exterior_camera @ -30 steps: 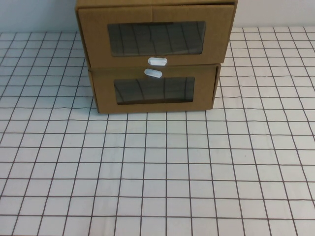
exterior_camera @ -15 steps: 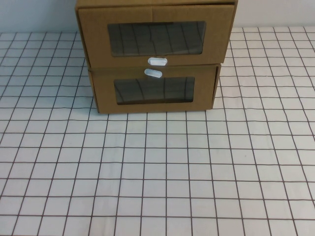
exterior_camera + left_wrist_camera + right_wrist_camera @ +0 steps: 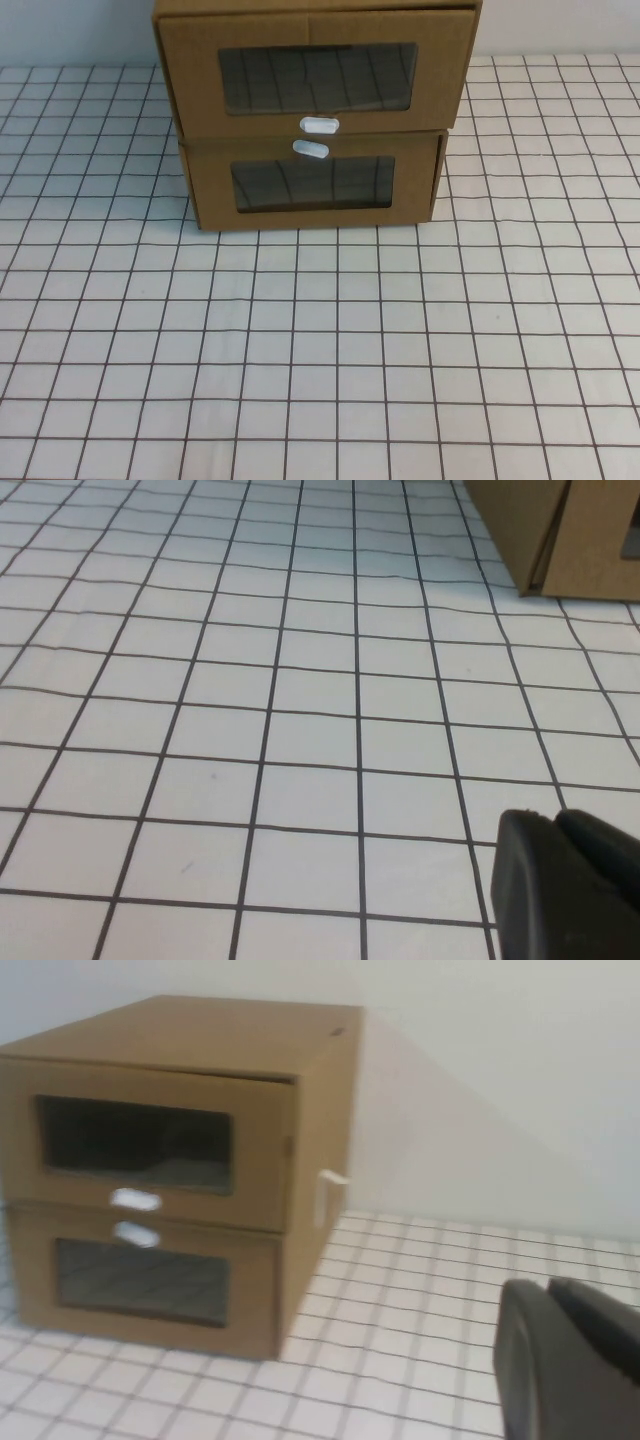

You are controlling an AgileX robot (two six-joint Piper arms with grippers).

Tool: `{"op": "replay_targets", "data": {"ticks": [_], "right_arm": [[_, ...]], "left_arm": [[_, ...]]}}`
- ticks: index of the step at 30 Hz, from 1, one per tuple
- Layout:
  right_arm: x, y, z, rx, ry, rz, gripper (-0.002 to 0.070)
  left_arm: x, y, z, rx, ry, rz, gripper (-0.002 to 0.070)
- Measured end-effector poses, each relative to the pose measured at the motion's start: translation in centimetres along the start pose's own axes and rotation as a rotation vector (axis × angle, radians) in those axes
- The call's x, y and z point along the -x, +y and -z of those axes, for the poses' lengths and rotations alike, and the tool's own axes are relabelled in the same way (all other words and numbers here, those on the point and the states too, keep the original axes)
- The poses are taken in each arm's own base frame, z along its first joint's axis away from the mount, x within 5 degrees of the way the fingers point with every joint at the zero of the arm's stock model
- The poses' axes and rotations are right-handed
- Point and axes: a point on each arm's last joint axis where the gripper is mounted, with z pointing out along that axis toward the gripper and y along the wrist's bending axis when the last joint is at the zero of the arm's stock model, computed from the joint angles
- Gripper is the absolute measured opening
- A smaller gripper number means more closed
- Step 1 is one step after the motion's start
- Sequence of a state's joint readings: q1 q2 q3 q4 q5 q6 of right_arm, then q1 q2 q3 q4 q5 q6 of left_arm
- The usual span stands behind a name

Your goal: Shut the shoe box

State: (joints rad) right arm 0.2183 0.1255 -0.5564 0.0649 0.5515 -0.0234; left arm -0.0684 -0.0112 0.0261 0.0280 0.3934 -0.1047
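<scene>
Two brown cardboard boxes stand stacked at the back of the table. The shoe box [image 3: 315, 35] is the upper one, with its white pull tab [image 3: 320, 125] just below its window. Its drawer front stands slightly forward of the box below. It also shows in the right wrist view [image 3: 170, 1090]. The twin box [image 3: 312, 215] lies under it, tab above its window. Neither gripper shows in the high view. My left gripper [image 3: 552, 820] hovers low over the cloth, shut and empty, away from the boxes. My right gripper [image 3: 545, 1288] is shut and empty, to the right of the boxes.
A white cloth with a dark grid [image 3: 330, 350] covers the table. A pale wall [image 3: 500, 1080] rises behind the boxes. A small white tab [image 3: 328, 1192] sticks out from the stack's right side. The twin box's lower corner shows in the left wrist view [image 3: 590, 565].
</scene>
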Motion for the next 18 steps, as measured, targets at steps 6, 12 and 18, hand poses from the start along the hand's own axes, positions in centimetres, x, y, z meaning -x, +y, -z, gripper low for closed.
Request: {"op": "replay_targets", "data": {"ticks": [6,12,18], "right_arm": [[0.0,-0.2,1.1,-0.180,-0.058,0.001,-0.0014],[-2.3,-0.3,1.1,-0.263,-0.059,-0.001,-0.0014],[-7.8,-1.2,-1.0,-0.281,0.106,-0.030,-0.0013]], "left_arm": [[0.0,0.0,0.0,0.000,0.000,0.000,-0.0005],[0.0,0.0,0.0,0.000,0.000,0.000,-0.0005],[0.0,0.0,0.0,0.000,0.000,0.000,-0.0005]]}}
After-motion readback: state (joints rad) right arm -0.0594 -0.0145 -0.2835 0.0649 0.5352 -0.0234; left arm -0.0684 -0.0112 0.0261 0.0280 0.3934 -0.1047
